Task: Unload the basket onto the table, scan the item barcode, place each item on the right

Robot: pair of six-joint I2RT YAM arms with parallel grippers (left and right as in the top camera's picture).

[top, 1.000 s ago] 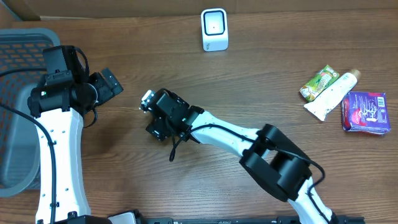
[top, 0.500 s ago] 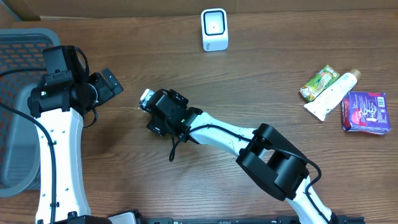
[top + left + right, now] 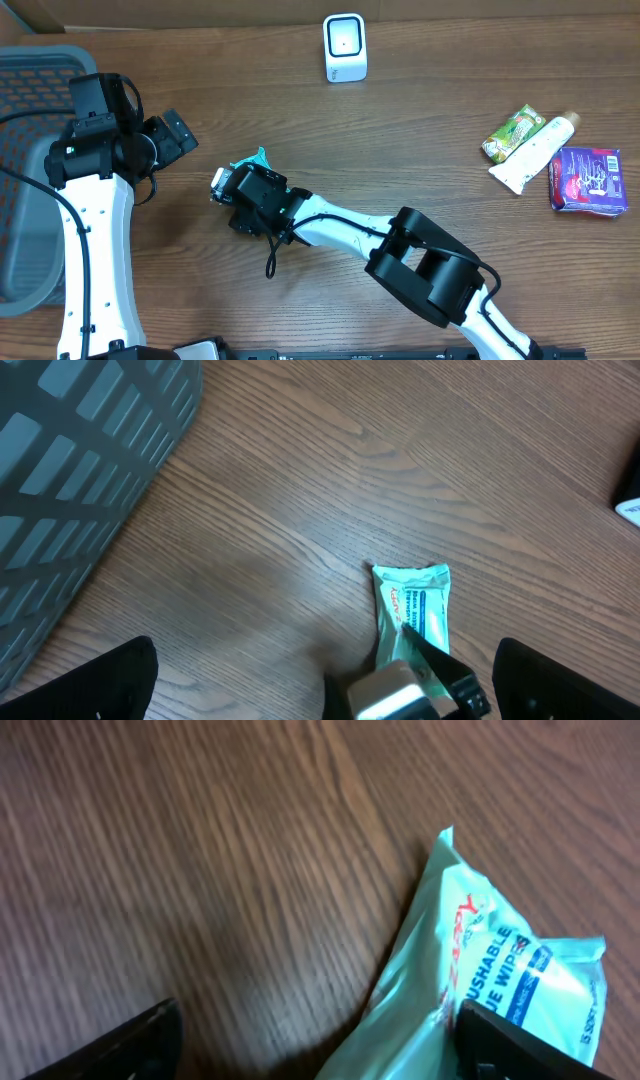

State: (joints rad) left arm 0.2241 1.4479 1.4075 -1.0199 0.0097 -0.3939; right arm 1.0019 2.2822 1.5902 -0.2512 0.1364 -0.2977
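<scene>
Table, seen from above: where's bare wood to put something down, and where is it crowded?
Widest bare stretch: between the white scanner and the green packet, running toward the right arm. A smaller patch lies between the scanner and the left arm. Crowded: the right edge, where green packet, toothpaste tube and purple pack cluster, and around the teal wipes packet.

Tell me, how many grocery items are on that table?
4: a teal wipes pack at the right gripper, and a green packet, white tube and purple pack far right. The basket may hide more.

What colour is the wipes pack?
The pack is pale mint green with red and blue print; clearest in the right wrist view.
</scene>
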